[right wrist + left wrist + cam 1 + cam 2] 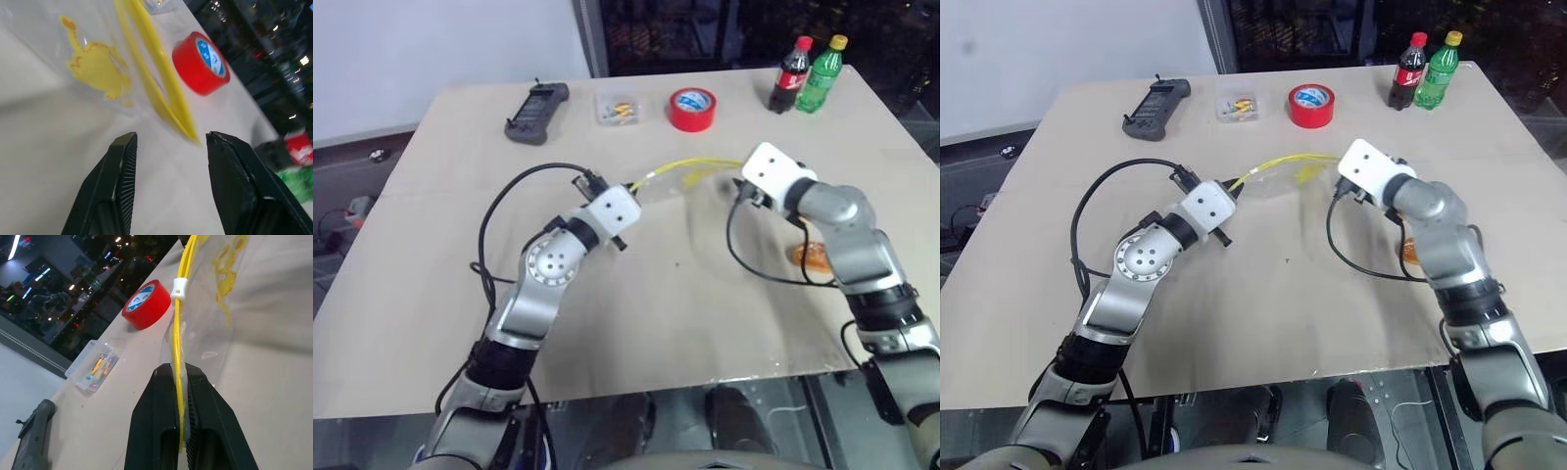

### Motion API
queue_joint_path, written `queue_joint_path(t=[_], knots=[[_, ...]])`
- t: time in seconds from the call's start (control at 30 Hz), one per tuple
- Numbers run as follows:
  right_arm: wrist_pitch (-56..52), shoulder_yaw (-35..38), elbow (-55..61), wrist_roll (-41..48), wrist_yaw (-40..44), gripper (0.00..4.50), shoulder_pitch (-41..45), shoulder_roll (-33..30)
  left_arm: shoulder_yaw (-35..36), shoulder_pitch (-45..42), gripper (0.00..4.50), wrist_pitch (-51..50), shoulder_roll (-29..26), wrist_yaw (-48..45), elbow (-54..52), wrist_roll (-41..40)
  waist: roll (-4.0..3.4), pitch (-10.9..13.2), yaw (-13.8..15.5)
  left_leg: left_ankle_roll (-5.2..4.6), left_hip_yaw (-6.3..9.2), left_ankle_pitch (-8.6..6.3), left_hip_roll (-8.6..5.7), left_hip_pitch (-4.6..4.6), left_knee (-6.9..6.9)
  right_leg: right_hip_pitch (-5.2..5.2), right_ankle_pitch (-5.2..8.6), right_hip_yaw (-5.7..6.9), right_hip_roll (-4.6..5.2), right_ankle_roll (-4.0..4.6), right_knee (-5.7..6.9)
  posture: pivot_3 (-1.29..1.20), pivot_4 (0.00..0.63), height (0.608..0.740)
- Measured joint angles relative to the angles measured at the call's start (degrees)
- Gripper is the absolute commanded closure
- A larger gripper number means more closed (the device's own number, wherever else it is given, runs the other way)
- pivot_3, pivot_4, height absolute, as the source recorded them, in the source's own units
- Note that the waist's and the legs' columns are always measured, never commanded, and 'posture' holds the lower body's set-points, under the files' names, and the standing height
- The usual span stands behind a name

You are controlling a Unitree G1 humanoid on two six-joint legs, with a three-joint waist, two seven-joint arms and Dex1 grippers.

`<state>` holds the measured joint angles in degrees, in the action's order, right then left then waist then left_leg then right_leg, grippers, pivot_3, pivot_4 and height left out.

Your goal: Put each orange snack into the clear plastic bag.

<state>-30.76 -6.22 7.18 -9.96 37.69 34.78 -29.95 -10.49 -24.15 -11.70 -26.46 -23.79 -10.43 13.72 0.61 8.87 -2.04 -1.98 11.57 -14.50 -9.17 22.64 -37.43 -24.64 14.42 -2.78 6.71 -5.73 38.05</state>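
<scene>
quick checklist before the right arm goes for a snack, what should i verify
1. Left gripper clamped on the clear plastic bag at its yellow seal strip: ok.
2. Right gripper open and holding nothing: ok, the strip lies just beyond its fingers.
3. Bag mouth open wide enough for a snack: cannot tell.
4. Orange snack on the table by the right forearm: ok, partly hidden by the arm.
5. Second snack located: cannot tell.
6. Red tape roll and small clear box away from the bag: ok.
</scene>
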Motion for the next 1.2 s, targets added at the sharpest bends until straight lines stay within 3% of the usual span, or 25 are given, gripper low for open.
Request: queue_joint_path(t=[0.07,0.1,0.3,0.57,1.2], knots=[[-4.7,2.0,4.0,2.6,0.6,4.30,-1.7,1.1,0.1,0.0,4.50,0.2,-0.2,-0.3,0.3,-0.1,0.00,0.0,-0.2,0.00,-0.04,0.00,0.00,0.04,0.00,-0.08,-0.01,-0.06,0.01,-0.02,0.03,0.00,0.150,0.740],[-8.7,3.2,7.4,4.7,0.5,4.41,-2.8,2.8,0.2,-0.1,4.50,0.4,-0.2,-0.5,0.4,-0.4,-0.01,0.0,-0.3,0.00,-0.06,0.00,0.01,0.04,0.00,-0.10,-0.02,-0.09,0.02,-0.02,0.06,0.00,0.150,0.740],[-16.3,3.8,11.7,8.7,-2.4,4.41,-2.8,6.8,0.7,-0.2,4.50,0.9,-0.7,-1.6,0.4,-0.5,0.00,0.0,0.0,0.01,-0.08,0.01,0.00,0.04,-0.08,-0.10,-0.04,-0.07,0.01,-0.02,0.13,0.00,0.150,0.740],[-19.3,5.1,7.6,13.9,-7.8,4.41,1.5,14.6,1.0,0.3,4.50,1.1,-1.0,-2.8,-0.4,-0.5,-0.01,0.0,-0.2,0.01,-0.08,0.01,0.00,0.04,-0.08,-0.11,-0.05,-0.07,0.01,-0.01,0.14,0.00,0.150,0.740],[-27.2,10.4,7.7,28.2,-11.4,4.41,4.5,16.9,1.0,2.2,4.50,0.2,-1.1,-3.3,-2.6,-0.2,-0.03,0.0,-0.3,0.00,-0.08,0.01,-0.01,0.04,-0.09,-0.11,-0.06,-0.07,0.01,-0.01,0.17,0.00,0.150,0.740]])
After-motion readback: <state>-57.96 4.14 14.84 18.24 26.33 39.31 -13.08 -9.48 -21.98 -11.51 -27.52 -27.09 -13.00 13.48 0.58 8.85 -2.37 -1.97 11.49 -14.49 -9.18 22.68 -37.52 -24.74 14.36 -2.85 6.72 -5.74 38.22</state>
